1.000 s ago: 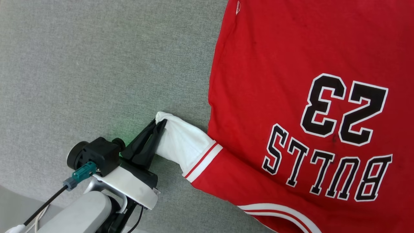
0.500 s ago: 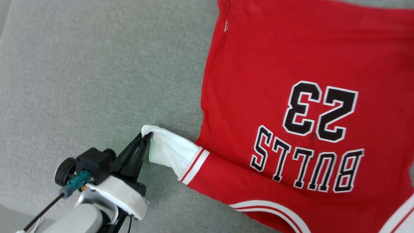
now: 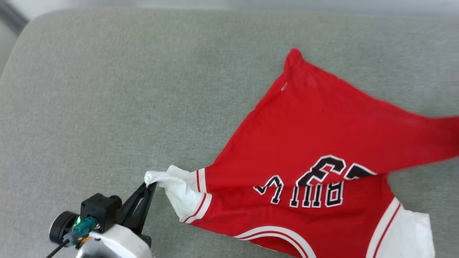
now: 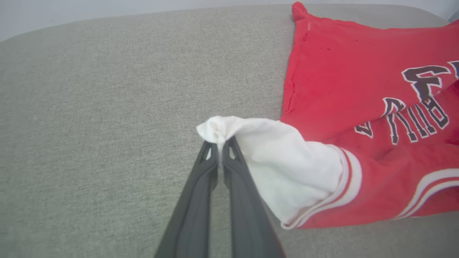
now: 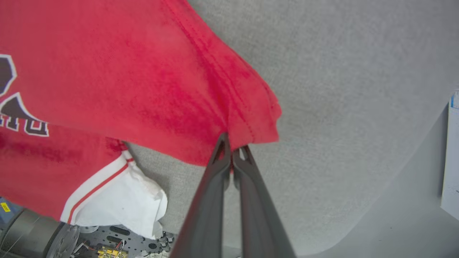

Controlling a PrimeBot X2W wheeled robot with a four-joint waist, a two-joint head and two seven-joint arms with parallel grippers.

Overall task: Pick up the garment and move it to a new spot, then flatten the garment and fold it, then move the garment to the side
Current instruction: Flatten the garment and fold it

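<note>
1. Red jersey-knit cloth makes up the garment [image 3: 304, 143], a T-shirt with white sleeves, red-and-white striped trim and black lettering outlined in white. It lies lettered side up on the grey woven cushion [image 3: 107, 89], and one diagonal fold crosses and hides part of the lettering.
2. At the lower left of the head view, the left gripper [image 4: 219, 141] has its two long dark fingers pinched together on the tip of one white sleeve [image 4: 279, 161]. The cloth bunches into a small knot just above the fingertips.
3. The right gripper [image 5: 232, 145] is likewise clamped tight, here on a red hemmed corner [image 5: 258, 118] of the shirt body. That corner appears lifted off the cushion, with the fabric draping away from it.
4. The other white sleeve [image 3: 412, 233] lies slack near the lower right of the head view.
5. Judged from its drape, the garment is light, soft and completely limp. It sags and creases between the held points and keeps no shape of its own. It looks neither fragile nor slippery, though a thin pinch of cloth could slide out under a hard pull.
6. The stitched edges look like the best holds: sleeve cuffs, bottom hem corners and shoulder seams, where the layers are doubled. Two holds set well apart would put tension across the body and draw the fold out.
</note>
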